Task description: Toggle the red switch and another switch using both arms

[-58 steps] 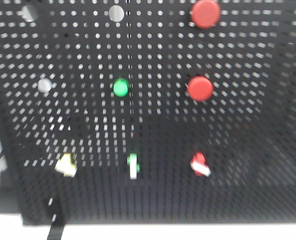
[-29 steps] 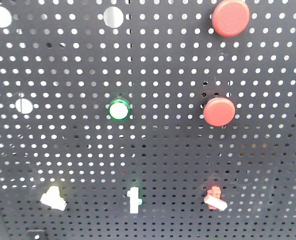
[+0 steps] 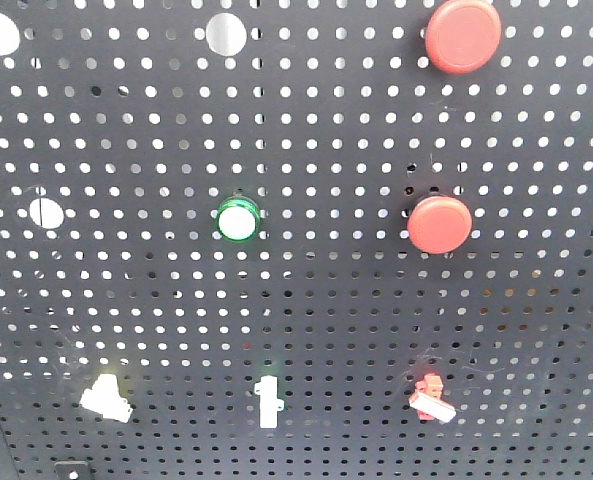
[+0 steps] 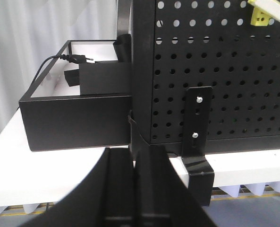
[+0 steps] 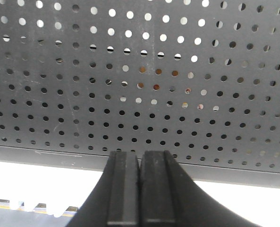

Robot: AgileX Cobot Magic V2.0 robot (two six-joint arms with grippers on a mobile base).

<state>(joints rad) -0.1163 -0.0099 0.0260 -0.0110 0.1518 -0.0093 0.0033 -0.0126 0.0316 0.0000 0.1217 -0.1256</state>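
Only the front view shows most of the board [image 3: 536,300]. The red switch [image 3: 431,398] sits low at 5 o'clock. The pale switch [image 3: 106,397] sits low at 7 o'clock. A white toggle [image 3: 267,400] stands between them. A green light [image 3: 237,220] is near the middle, and two big red buttons [image 3: 462,35] are at 1 and 3 o'clock.

Only the wrist views show the grippers. The left gripper [image 4: 132,158] has its fingers pressed together and holds nothing. It is low, by the board's left edge. The pale switch peeks in at 1 o'clock, well apart from it. A black box [image 4: 76,120] sits at 9 o'clock on the white tabletop [image 4: 59,175].

The right gripper [image 5: 140,158] is also pressed together and empty, just under the board's bottom edge. Bare tabletop lies at 7 o'clock.
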